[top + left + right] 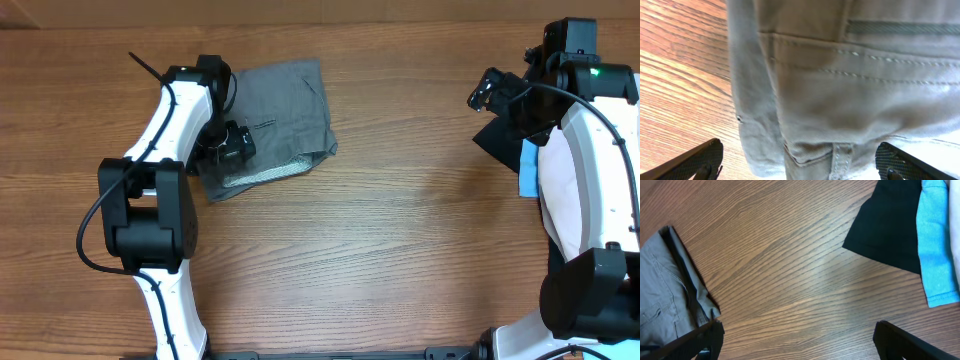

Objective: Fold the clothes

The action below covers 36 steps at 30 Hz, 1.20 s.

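The left gripper [232, 150], over the grey shorts [280, 105] near the far-left corner of the tabletop [400, 230], and the right gripper [492, 95], by the pile of clothes [528, 165] at the right edge, both have jaws spread and empty, so a shallow pinch could snag one layer and skew the fold.

Wood-grain table [400, 230] with clothes at both ends.
The grey shorts [290, 100] lie near the far left corner; a black piece [497, 135], a light-blue piece [528, 168] and a pale piece [562, 190] overlap at the right edge.

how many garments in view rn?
4: grey shorts at left; black piece, light-blue piece and pale piece bunched at the right edge. More may be hidden there.
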Tool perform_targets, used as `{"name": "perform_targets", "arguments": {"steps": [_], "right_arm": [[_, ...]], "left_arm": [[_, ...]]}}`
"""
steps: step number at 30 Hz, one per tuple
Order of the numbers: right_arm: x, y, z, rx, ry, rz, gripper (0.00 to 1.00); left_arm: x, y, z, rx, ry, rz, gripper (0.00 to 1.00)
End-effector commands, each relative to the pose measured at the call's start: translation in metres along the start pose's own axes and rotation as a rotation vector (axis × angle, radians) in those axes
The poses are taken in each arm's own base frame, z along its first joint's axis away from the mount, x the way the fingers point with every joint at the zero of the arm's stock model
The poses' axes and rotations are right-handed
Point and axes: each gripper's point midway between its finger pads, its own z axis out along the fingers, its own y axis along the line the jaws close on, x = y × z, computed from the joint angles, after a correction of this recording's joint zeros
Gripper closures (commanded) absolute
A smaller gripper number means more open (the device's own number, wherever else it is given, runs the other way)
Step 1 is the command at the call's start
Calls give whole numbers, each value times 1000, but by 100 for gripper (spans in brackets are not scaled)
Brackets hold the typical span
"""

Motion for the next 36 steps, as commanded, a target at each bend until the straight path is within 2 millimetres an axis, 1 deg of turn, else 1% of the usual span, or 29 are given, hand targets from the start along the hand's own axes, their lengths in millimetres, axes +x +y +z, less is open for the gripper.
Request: {"name": "perform_targets", "arguments": {"steps": [1, 4, 10, 12, 16, 18, 20, 23, 26, 27, 29, 30, 31, 32, 33, 34, 35, 36], "right_arm": [[-3, 0, -2, 5, -13, -5, 0], [-3, 0, -2, 5, -13, -5, 0], [-3, 0, -2, 5, -13, -5, 0], [-3, 0, -2, 5, -13, -5, 0], [-3, 0, -2, 5, -13, -5, 0], [-3, 0, -2, 5, -13, -5, 0], [-3, 0, -2, 5, -13, -5, 0], [-3, 0, -2, 5, -13, -5, 0], [-3, 0, -2, 5, -13, -5, 0], [-3, 0, -2, 5, -13, -5, 0], [-3, 0, -2, 5, -13, -5, 0], [-3, 0, -2, 5, -13, -5, 0], [-3, 0, -2, 5, -13, -5, 0], [-3, 0, -2, 5, -13, -5, 0], [-3, 0, -2, 5, -13, -5, 0], [-3, 0, -2, 5, -13, -5, 0], [-3, 0, -2, 5, -13, -5, 0], [-3, 0, -2, 5, -13, -5, 0]], "left_arm": [[-3, 3, 7, -16, -4, -35, 0], [0, 4, 15, -17, 3, -41, 0], [9, 6, 41, -22, 14, -49, 0], [11, 7, 43, -24, 19, -66, 0], [13, -1, 42, 20, 37, -66, 1], [14, -3, 42, 28, 40, -66, 7], [14, -3, 42, 28, 40, -66, 16], [14, -3, 42, 31, 42, -65, 34], [14, -3, 42, 30, 42, -65, 56], [14, -3, 42, 30, 42, -65, 60], [14, -3, 42, 30, 42, -60, 61], [14, -3, 42, 30, 42, -57, 60], [15, -3, 42, 29, 44, -55, 56], [15, -3, 42, 29, 45, -53, 47], [15, -3, 42, 29, 45, -48, 29], [14, -3, 42, 29, 44, -34, 18], [14, -2, 41, 27, 42, -19, 10], [13, -1, 40, 21, 40, -3, 5]]}}
